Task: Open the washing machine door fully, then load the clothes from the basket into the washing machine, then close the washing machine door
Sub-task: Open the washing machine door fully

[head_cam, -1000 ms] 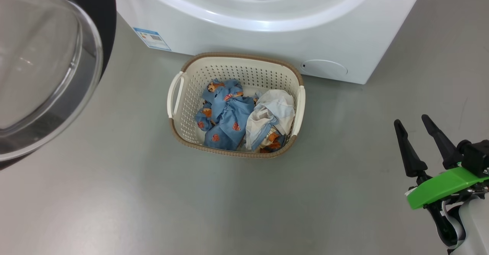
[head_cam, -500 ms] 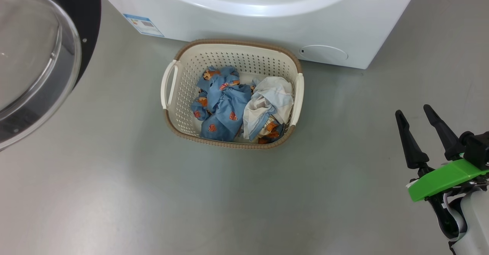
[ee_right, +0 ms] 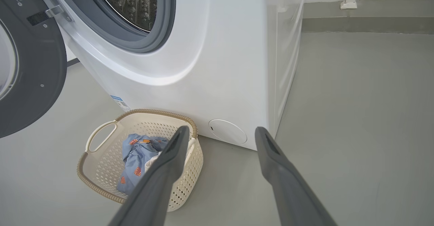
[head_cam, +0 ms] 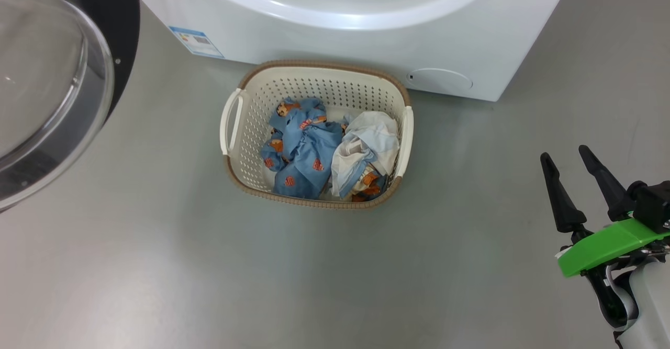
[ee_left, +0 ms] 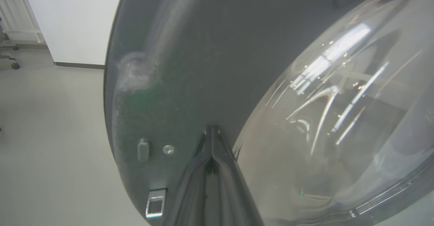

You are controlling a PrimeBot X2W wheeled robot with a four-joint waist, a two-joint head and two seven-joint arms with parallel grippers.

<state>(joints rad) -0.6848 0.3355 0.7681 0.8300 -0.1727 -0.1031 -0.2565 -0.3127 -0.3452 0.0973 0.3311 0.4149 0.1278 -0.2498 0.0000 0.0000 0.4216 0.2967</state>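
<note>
The head camera looks down from high up at the floor (head_cam: 209, 265), with the basket (head_cam: 314, 85) in the middle and the washer (head_cam: 340, 30) at the top. The left wrist camera is very close to the door (ee_left: 190, 66), facing its inside. The right wrist camera sits low, facing the washer front. It shares basket, washer and door with the head camera.

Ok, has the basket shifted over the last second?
No. The basket keeps its place against the round cap and blue label on the washing machine; the whole head view shifted, so the camera moved.
</note>
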